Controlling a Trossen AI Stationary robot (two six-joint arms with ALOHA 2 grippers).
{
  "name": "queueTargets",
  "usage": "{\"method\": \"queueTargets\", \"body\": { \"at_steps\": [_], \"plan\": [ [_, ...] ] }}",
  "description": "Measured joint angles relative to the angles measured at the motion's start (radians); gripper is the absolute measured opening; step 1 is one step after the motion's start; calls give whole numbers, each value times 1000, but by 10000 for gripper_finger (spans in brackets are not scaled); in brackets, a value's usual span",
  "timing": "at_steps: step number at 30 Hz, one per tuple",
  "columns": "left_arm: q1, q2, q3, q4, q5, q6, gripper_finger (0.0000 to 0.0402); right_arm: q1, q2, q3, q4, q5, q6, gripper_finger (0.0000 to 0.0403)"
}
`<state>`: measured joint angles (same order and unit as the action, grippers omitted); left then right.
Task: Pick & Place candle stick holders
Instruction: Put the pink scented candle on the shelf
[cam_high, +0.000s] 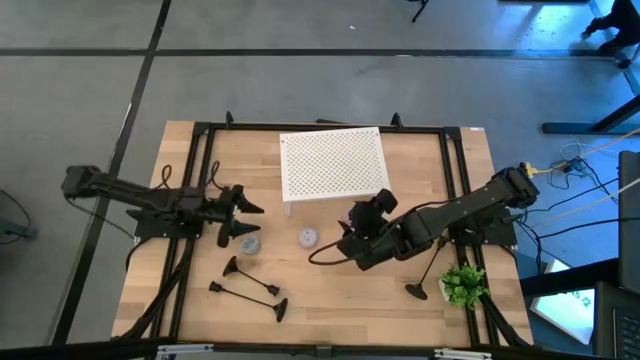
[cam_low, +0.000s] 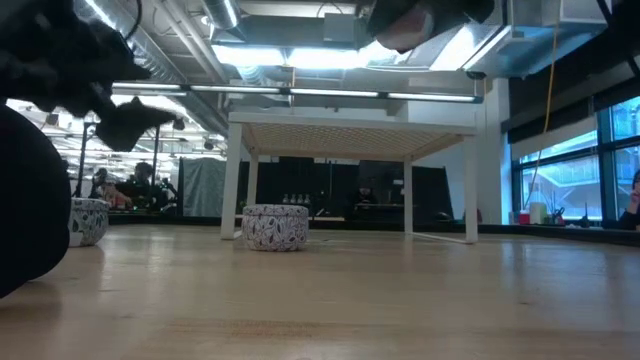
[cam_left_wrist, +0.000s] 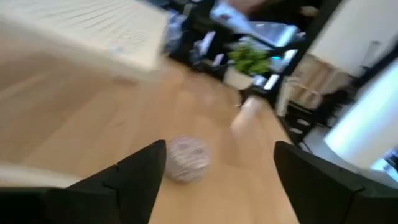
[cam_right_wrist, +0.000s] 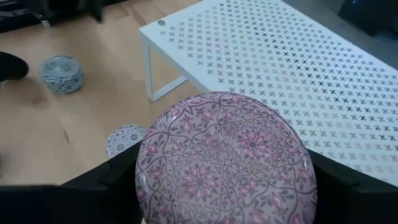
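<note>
Three black candle stick holders lie on their sides on the table. Two are at the near left (cam_high: 252, 277) (cam_high: 247, 296), and one (cam_high: 428, 272) is beside a small green plant. My right gripper (cam_high: 362, 218) is near the table's middle, beside the white shelf's near right corner. It is shut on a round tin with a pink floral pattern (cam_right_wrist: 225, 163). My left gripper (cam_high: 244, 208) is open and empty at the table's left, raised above a small patterned tin (cam_high: 249, 243). Another small tin (cam_left_wrist: 186, 158) lies ahead of the left gripper's fingers. My right gripper pinches the pink floral tin by its round rim (cam_right_wrist: 142, 167), one finger (cam_right_wrist: 106, 183) on each of two opposite sides. The patterned face is turned toward the wrist camera. The tin is lifted clear of the table.
A white perforated shelf (cam_high: 333, 162) stands on legs at the far middle. Two small blue-white patterned tins (cam_high: 308, 237) (cam_low: 275, 227) sit on the wood near it. A potted plant (cam_high: 462, 285) stands at the near right. A black frame (cam_high: 200, 130) edges the table.
</note>
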<state>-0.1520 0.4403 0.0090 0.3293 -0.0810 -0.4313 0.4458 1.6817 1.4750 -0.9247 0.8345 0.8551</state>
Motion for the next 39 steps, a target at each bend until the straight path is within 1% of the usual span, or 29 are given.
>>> {"method": "queueTargets", "body": {
  "at_steps": [3,7,11,13,14,17,21,27,30,32,39],
  "plan": [
    [-81,87,1,112,-57,52,232,0,0,0,-5,1,0,294],
    [-147,190,40,147,-151,92,146,0,0,0,-10,2,0,294],
    [-164,298,98,155,-198,136,61,0,0,0,-10,7,0,294],
    [-164,362,121,193,-198,159,23,0,0,0,-11,12,0,294],
    [-164,397,132,212,-193,167,12,0,0,0,-11,12,0,294],
    [-159,501,165,249,-190,181,5,0,0,0,-16,28,0,294],
    [-124,633,203,297,-190,183,2,0,0,0,-20,41,-7,294],
    [-69,801,215,508,-177,192,2,-10,0,0,-22,65,-11,294],
    [-47,862,215,559,-157,178,2,-10,0,0,-23,86,-11,294],
    [-33,897,222,565,-156,166,2,-12,0,0,-22,98,-11,294],
    [-15,986,266,574,-202,158,2,-19,0,0,-22,108,-5,294]
  ]
}}
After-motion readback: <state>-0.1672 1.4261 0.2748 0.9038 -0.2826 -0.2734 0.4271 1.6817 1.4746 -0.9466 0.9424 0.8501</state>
